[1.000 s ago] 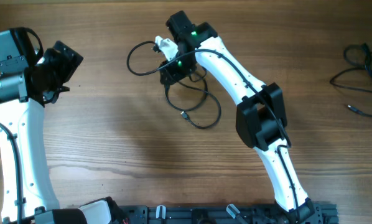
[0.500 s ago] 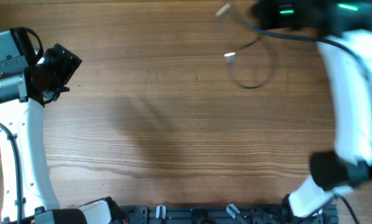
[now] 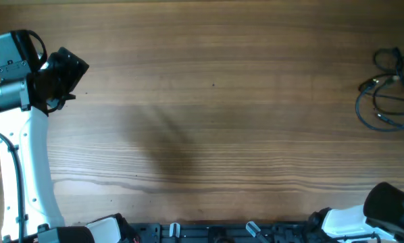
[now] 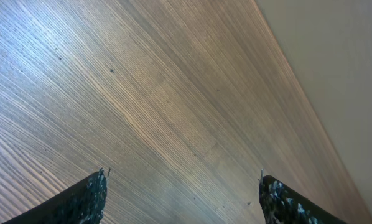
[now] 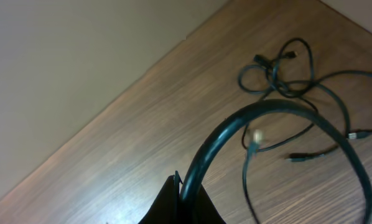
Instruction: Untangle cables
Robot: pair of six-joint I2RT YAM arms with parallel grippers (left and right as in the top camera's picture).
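Holding pose, left arm: the left arm (image 3: 19, 148) stands at the left edge of the counter (image 3: 209, 101), and its left hand (image 3: 65, 69) points to the right, over bare wood.
Right arm: only a white and black part of the right arm (image 3: 384, 214) shows, at the lower right corner of the overhead view.
Cables: the cables (image 3: 384, 79) lie at the far right edge of the counter, well apart from the left hand. They are thin dark cords in a loose tangle, with several loops crossing each other and small plug ends sticking out. In the right wrist view the tangle (image 5: 276, 78) lies flat on the wood, with a pale plug (image 5: 255, 134) near it.
Left hand: the two fingers (image 4: 89, 199) are wide apart, with nothing between them.
Right hand: only the dark tip of the right hand (image 5: 180, 202) shows. A thick black cord (image 5: 267, 109) curves up from it. This hand is shut, but I cannot tell whether it grips the cord.
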